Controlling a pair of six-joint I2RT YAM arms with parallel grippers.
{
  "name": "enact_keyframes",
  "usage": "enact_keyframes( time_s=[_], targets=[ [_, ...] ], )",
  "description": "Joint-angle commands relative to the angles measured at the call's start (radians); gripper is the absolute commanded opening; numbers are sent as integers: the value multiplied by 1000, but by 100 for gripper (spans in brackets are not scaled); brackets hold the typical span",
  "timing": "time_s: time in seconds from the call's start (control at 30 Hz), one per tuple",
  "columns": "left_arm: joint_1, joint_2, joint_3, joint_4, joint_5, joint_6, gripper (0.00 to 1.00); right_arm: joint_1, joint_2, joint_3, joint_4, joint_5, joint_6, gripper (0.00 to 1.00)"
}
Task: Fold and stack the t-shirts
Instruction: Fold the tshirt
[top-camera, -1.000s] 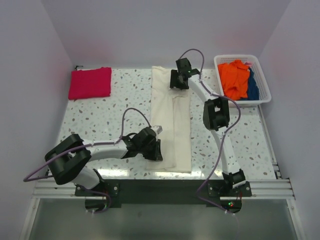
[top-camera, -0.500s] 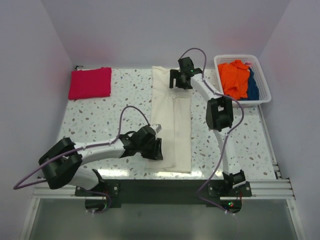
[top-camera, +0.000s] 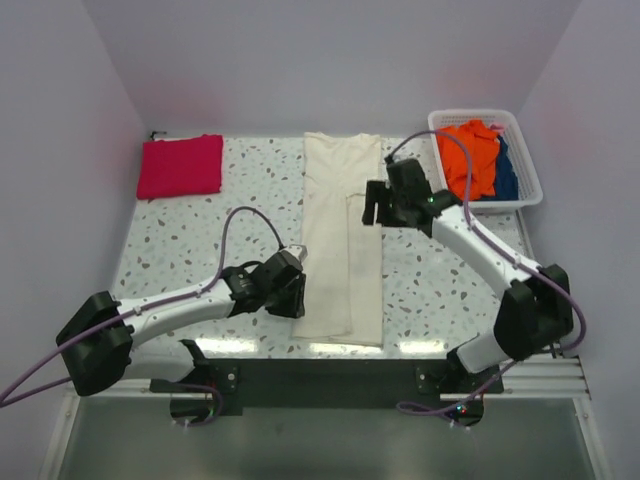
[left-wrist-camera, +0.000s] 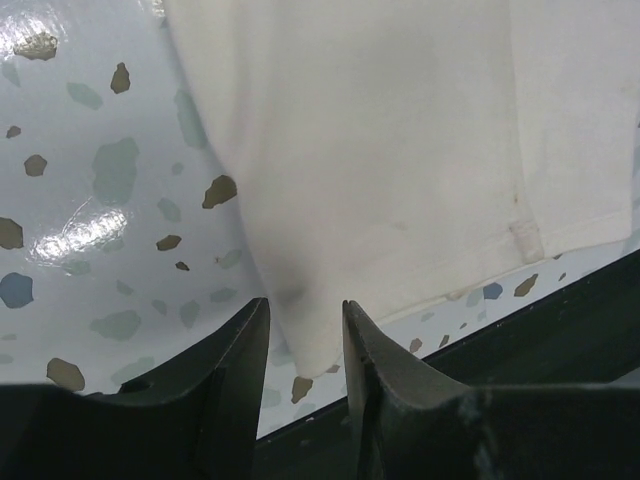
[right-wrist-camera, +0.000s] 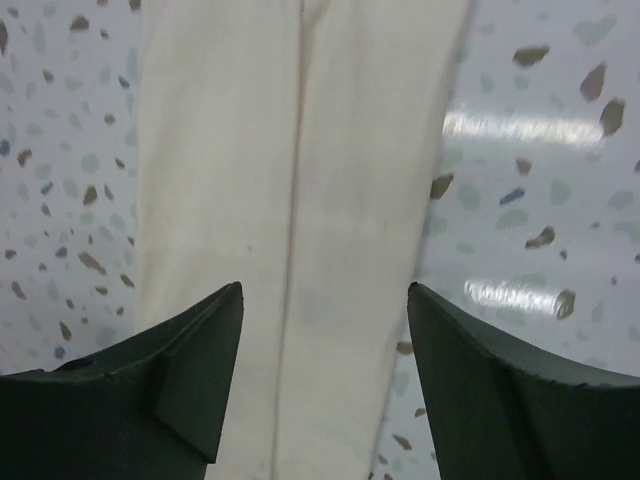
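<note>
Crimson-pink cloth t-shirt (top-camera: 181, 166) lies folded at ten o'clock. Cream-white cloth t-shirt (top-camera: 340, 240), centre, is a lengthwise strip; crosswise folds and stacking appear to remain. Left gripper (left-wrist-camera: 305, 310), narrowly parted, sits over its seven-o'clock corner; right gripper (right-wrist-camera: 325, 295) gapes empty above it.

Top view: the wrist housing covers the left gripper (top-camera: 292, 296) tips at the near-left edge of the cream shirt (top-camera: 340, 250). My left wrist cam shows cloth in the gap between the fingers, but I can't tell if it's pinched or just lying below. The shirt runs off that view's top and right edges, and off top and bottom in the right wrist cam. From above, the right gripper (top-camera: 374, 204) hides a patch of the shirt's right side. In the basket (top-camera: 531, 196), the blue cloth (top-camera: 508, 176) is mostly buried under the orange cloth (top-camera: 470, 158); I can't tell garment types. On the crimson shirt (top-camera: 181, 166), fold layers aren't readable.
</note>
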Motion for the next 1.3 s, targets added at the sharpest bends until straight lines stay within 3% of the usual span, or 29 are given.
enact_keyframes(
  time_s=[0.0,0.13,0.3,0.7,1.1,1.27],
  targets=[
    [-2,19,-8,-36,-17,49,41,130,-143,-252,33,39,112,69],
    [-2,28,-16,-27,-8,76,47,243,-291,-490,12,51,206,66],
    [-2,57,-22,-18,-2,96,51,306,-427,-618,-75,51,274,65],
    [-4,57,-56,55,35,70,48,439,-432,-705,-88,-4,350,65],
    [-13,59,-93,90,81,49,42,494,-395,-759,-51,-1,398,55],
    [-15,57,-102,88,90,40,33,496,-394,-759,-46,-15,401,49]
  ],
)
